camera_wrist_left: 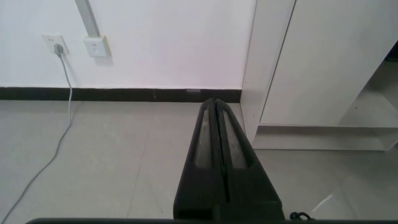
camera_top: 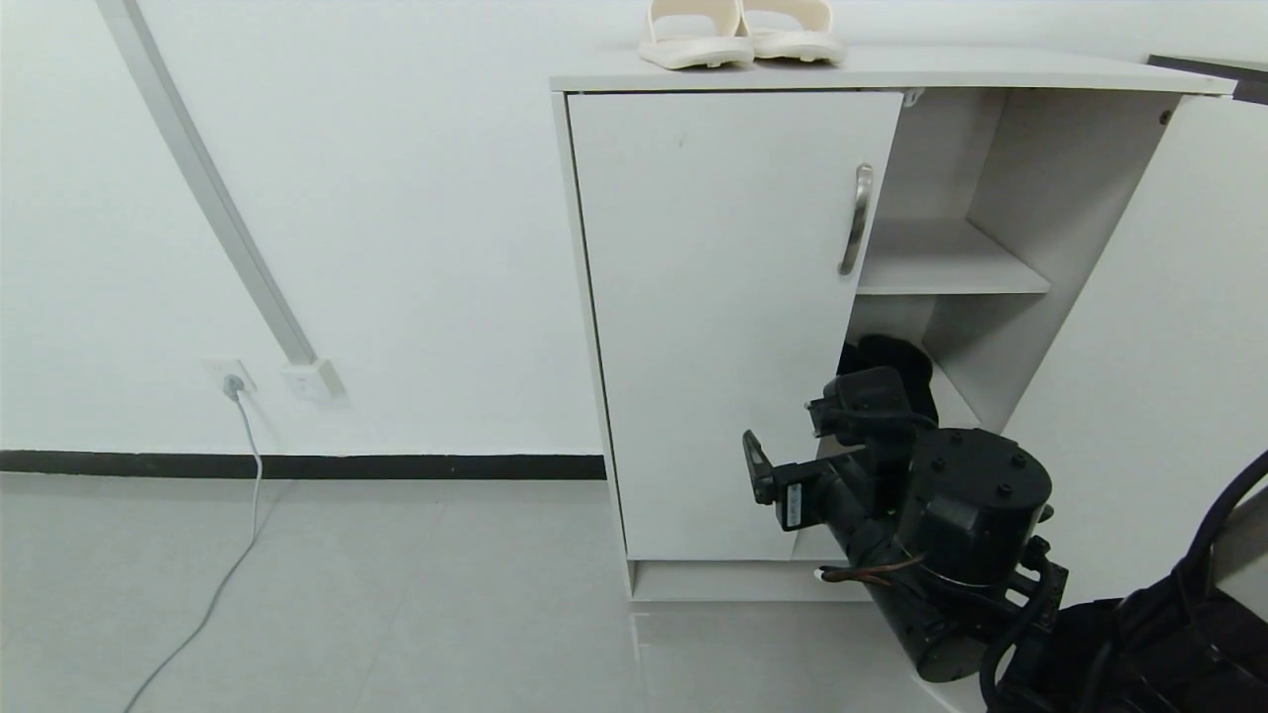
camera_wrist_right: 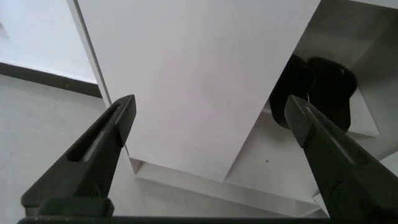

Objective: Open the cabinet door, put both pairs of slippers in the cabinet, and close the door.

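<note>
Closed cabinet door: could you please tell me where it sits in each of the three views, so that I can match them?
Head view: the closed cabinet door is central, left of the open compartment.
Left wrist view: it lies beyond the shut left pincer, beside the cabinet's side panel.
Right wrist view: the open right pincer frames it, black slippers alongside.
Shared landmark: the black skirting strip.

The cabinet [camera_top: 713, 327] is white, with cream slippers [camera_top: 738, 38] and black slippers [camera_top: 895, 358].
</note>
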